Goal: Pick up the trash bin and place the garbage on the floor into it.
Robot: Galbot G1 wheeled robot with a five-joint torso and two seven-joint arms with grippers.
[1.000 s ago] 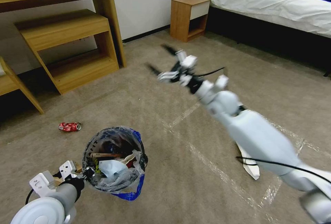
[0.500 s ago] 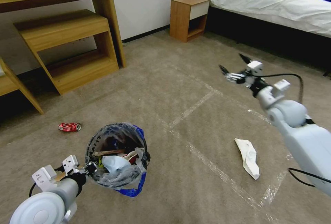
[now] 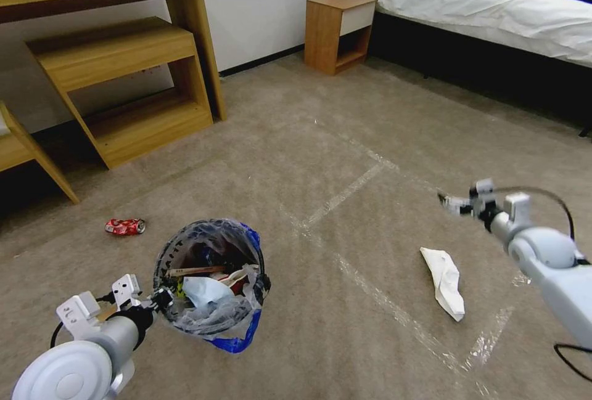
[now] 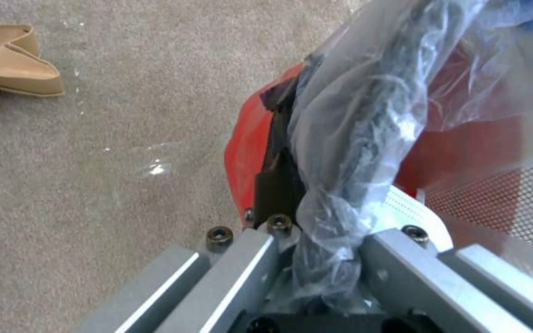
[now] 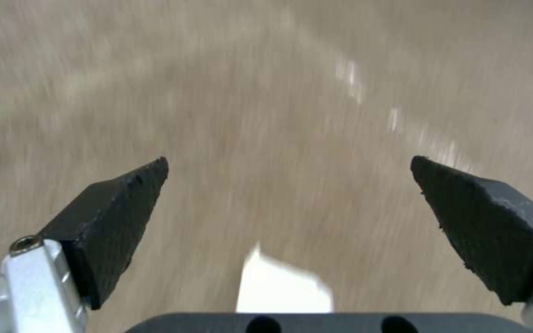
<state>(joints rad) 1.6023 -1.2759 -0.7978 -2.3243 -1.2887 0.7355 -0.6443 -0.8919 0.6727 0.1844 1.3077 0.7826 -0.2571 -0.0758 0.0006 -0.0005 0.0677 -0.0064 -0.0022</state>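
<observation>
The trash bin [image 3: 209,277] is red under a clear crinkly bag with blue strips, and holds tissues, wrappers and a wooden stick. My left gripper [image 3: 161,299] is shut on its near rim, and the left wrist view shows the bag and red wall [image 4: 248,152] pinched between the jaws. Garbage on the floor [image 3: 345,141]: a crushed red can [image 3: 125,226] left of the bin and a long white piece [image 3: 445,280] to its right. My right gripper [image 3: 451,203] hangs low, open, just beyond that white piece [image 5: 282,286]; its dark fingers [image 5: 118,217] stand wide apart [image 5: 288,162].
A wooden desk with shelves [image 3: 123,73] stands at the back left, a nightstand [image 3: 338,30] and a bed [image 3: 493,5] at the back right. A tan cardboard bit [image 4: 10,67] lies on the carpet near the bin. Tape lines [image 3: 345,193] cross the carpet.
My right arm has swung from over the middle of the floor to the right and downward, its gripper now low near the white piece. The left gripper and bin have barely moved.
</observation>
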